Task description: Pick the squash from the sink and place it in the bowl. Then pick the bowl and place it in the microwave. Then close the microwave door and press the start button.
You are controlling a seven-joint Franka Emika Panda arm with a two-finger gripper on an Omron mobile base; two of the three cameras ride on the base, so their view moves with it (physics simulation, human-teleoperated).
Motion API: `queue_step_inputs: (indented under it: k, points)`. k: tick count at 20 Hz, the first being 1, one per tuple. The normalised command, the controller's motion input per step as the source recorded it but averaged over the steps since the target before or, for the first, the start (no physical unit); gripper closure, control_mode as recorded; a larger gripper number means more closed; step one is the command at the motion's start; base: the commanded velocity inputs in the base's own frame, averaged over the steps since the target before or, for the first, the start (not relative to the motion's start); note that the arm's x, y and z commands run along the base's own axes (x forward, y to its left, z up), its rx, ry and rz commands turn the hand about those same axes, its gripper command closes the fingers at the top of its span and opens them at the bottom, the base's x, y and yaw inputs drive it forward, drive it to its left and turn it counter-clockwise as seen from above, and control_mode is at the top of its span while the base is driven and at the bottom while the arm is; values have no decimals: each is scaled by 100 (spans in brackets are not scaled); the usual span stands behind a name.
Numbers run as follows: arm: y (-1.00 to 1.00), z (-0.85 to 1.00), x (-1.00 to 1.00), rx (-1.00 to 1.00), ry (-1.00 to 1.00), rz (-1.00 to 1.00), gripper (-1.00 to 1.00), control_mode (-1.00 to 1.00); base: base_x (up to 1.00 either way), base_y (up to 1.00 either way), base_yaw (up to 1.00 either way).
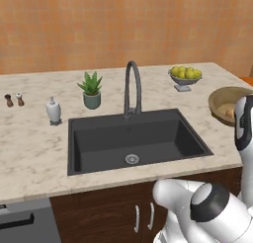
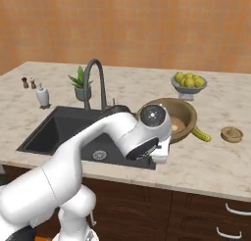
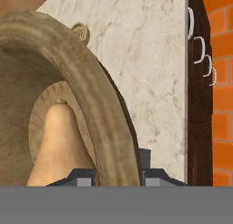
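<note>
Marble counter [image 1: 34, 153], brick wall behind; jaws clamped on bowl [image 3: 91, 95] rim, squash [image 3: 57, 145] inside.

1 sink [image 1: 99, 143] w/ 1 faucet [image 1: 132, 86]. 1 wooden bowl [image 2: 188, 115] w/ 1 squash [image 3: 57, 145] in it. 1 grey bowl [image 1: 184, 81] of approx 5 yellow-green fruits. 1 plant [image 1: 91, 89], 1 soap pump [image 1: 53, 110], 2 shakers [image 1: 14, 99], 1 small round coaster-like disc [image 2: 231, 133], 1 banana-like item [image 2: 201, 134].

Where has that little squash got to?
The squash lies inside the bowl on the counter right of the sink, near the fruit bowl.
</note>
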Motion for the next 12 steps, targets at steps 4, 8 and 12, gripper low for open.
queue_step_inputs:
  k: [4, 8, 12]
  points:
    - [0, 0, 0, 0, 0, 0, 100, 100, -42, 22, -29]
    - [0, 0, 0, 0, 0, 0, 100, 100, -34, 3, -64]
    - [0, 0, 0, 0, 0, 0, 100, 100, -15, 1, -76]
